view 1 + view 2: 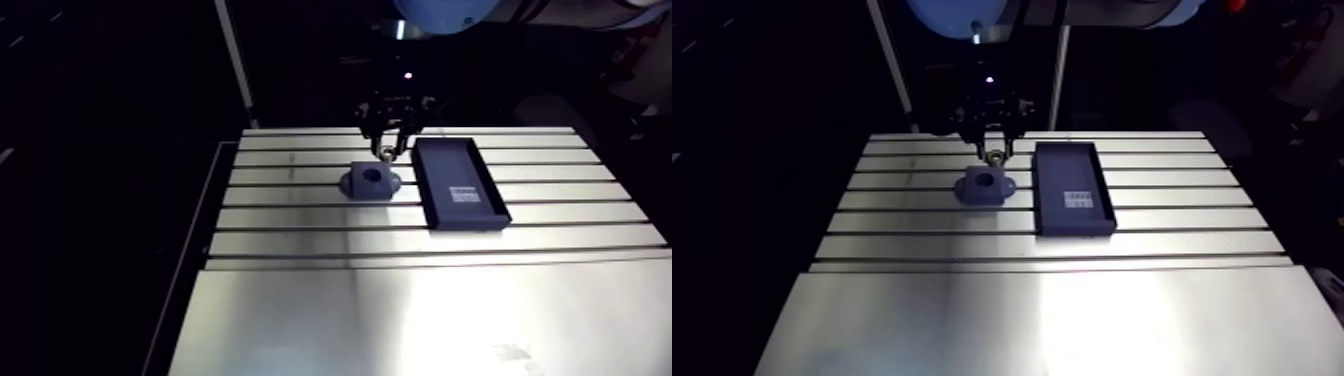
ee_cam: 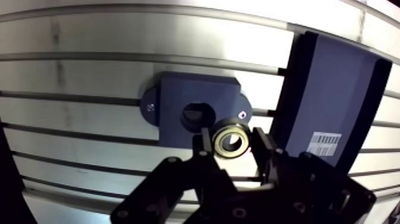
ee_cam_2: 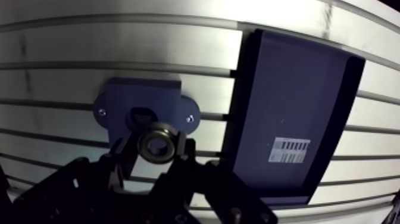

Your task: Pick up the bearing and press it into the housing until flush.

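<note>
Wrist view shows my jaws closed partway on the small silver steel ring bearing [image 2: 231, 140], gripping it by its rim and holding it clear of the slotted aluminium bench [image 1: 300, 250]. It hangs just far and right of the bore in the dark blue block housing [image 2: 178, 101], not yet seated. I judge this to be the alignment step. Next I must centre the bearing over the bore, keep it square, then press straight down.

The desk [image 1: 400, 310] is bare brushed metal, smooth, with a bright sheen. The housing [image 2: 178, 95] looks like matt dark-blue plastic. The bearing [image 2: 231, 139] is glossy polished metal. The tray [image 3: 286, 89] is matt dark plastic and carries a white paper label [image 3: 288, 149]. The jaws are matt black.
</note>
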Controlling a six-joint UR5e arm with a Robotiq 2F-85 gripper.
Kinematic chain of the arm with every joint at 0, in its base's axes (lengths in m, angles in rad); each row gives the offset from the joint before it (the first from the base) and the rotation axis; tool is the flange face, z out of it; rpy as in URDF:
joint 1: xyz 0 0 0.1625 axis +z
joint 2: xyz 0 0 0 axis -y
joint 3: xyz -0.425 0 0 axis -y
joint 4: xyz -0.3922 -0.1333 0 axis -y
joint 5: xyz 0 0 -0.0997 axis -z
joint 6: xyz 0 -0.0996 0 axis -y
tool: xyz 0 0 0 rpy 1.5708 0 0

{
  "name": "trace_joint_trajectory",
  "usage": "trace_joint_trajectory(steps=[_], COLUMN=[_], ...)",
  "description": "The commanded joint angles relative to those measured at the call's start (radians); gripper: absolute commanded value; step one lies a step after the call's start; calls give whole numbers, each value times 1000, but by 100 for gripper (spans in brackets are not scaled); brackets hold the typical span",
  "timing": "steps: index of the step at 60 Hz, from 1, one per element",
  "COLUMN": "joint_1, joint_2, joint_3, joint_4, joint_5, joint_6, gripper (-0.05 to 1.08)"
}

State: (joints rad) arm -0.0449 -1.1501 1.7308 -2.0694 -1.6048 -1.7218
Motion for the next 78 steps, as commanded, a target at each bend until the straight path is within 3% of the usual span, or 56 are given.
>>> trace_joint_trajectory(steps=[1, 78], joint_1=[8, 43], joint_2=[11, 45], joint_3=[-6, -12], joint_4=[-2, -10], joint_5=[-2, -5], joint_6=[6, 23], gripper=[68, 68])
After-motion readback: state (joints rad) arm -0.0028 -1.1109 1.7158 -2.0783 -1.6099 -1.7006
